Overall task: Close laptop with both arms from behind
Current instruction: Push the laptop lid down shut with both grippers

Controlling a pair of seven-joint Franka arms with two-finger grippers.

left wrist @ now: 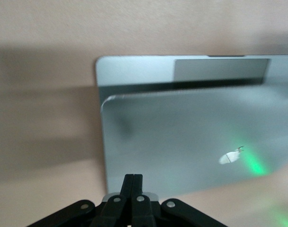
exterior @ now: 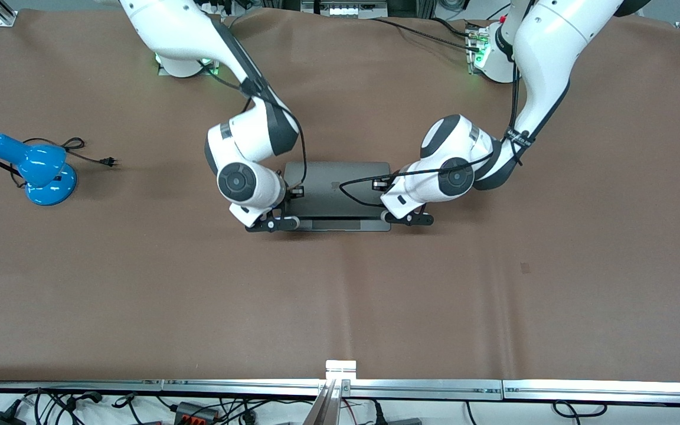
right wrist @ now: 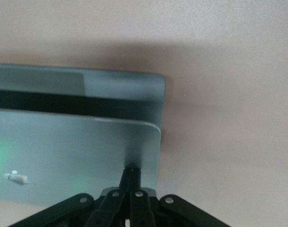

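The space-grey laptop (exterior: pixel 336 190) lies mid-table with its lid (left wrist: pixel 182 142) tilted low over the base, logo side up. A strip of base and trackpad (left wrist: pixel 220 71) shows under the lid's free edge, on the side nearer the front camera. My left gripper (exterior: pixel 408 219) is shut, its tips (left wrist: pixel 133 178) on the lid near the corner toward the left arm's end. My right gripper (exterior: pixel 274 224) is shut, its tips (right wrist: pixel 132 171) on the lid (right wrist: pixel 77 156) near the corner toward the right arm's end. Neither gripper holds anything.
A blue desk lamp (exterior: pixel 33 170) with a loose black cord and plug (exterior: pixel 107 160) lies toward the right arm's end of the brown table (exterior: pixel 340 295). A black cable (exterior: pixel 356 188) from the left arm loops over the lid.
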